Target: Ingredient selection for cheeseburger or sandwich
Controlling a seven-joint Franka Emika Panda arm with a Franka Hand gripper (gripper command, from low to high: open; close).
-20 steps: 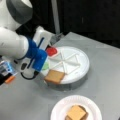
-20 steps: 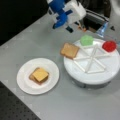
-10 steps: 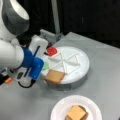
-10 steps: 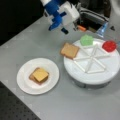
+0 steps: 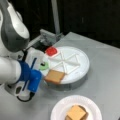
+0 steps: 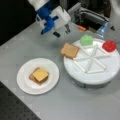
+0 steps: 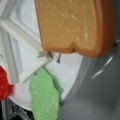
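A brown toast slice [image 6: 69, 50] lies on the divided white tray [image 6: 92, 72], overhanging its rim; it also fills the top of the wrist view [image 7: 72, 25]. Green lettuce [image 6: 86, 40] and a red disc [image 6: 109, 45] sit in neighbouring compartments. The sandwich [image 6: 39, 75] on the paper plate [image 6: 25, 85] shows a yellow-orange cheese square on top of a toast slice. My gripper [image 6: 62, 31] hovers just beyond the tray's rim, above and left of the toast in a front view. It is open and holds nothing. No fingers show in the wrist view.
My white and blue arm [image 5: 15, 72] fills the left of a front view, next to the tray [image 5: 80, 72] and above the paper plate [image 5: 58, 110]. Dark grey hardware [image 6: 92, 17] stands behind the tray. Grey tabletop [image 6: 62, 100] surrounds both.
The gripper has drifted off the tray toward its rim near the toast, sliding left and lower in a front view. The ingredients and the plate stack have not moved.
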